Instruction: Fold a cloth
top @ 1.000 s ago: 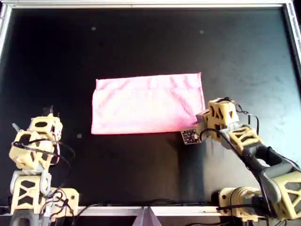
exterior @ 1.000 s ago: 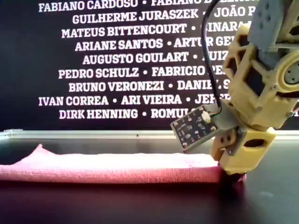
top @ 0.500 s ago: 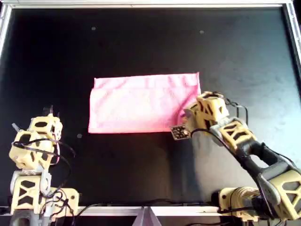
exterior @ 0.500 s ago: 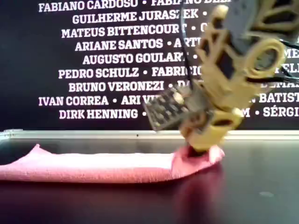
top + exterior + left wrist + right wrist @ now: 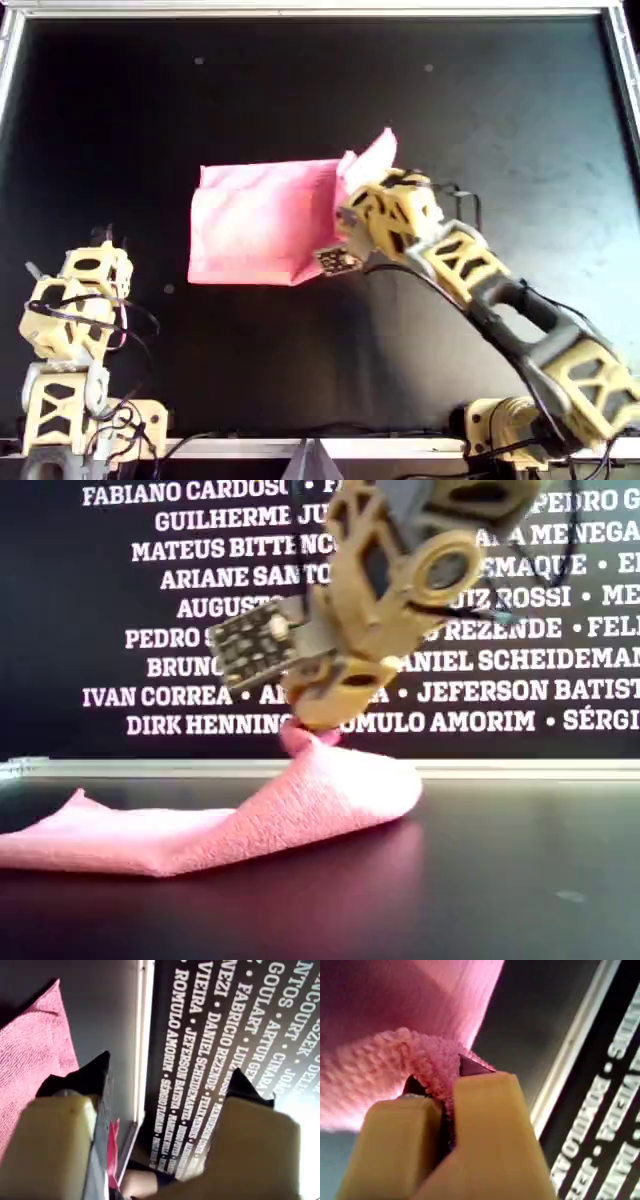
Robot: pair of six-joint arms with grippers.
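The light-pink cloth (image 5: 255, 215) lies folded as a band on the black table, with its end on the overhead view's right lifted. My second gripper (image 5: 352, 205) is shut on that end's edge (image 5: 427, 1067) and holds it up over the cloth. In the exterior view the gripper (image 5: 312, 728) pinches a raised peak of cloth (image 5: 310, 800), which curls under it. My first gripper (image 5: 85, 290) stands at the overhead view's lower left, well away from the cloth. Its jaws are open and empty (image 5: 165, 1085), and a corner of the cloth (image 5: 30, 1045) shows beyond them.
A silver metal frame (image 5: 320, 10) borders the black table (image 5: 300, 70). A dark wall printed with white names (image 5: 200, 610) stands behind the far edge. A small circuit board (image 5: 338, 262) sticks out beside my second gripper.
My second gripper has lifted the cloth's end and carried it towards the overhead view's left, over the cloth. The cloth's flat part has grown shorter. The first arm has not moved.
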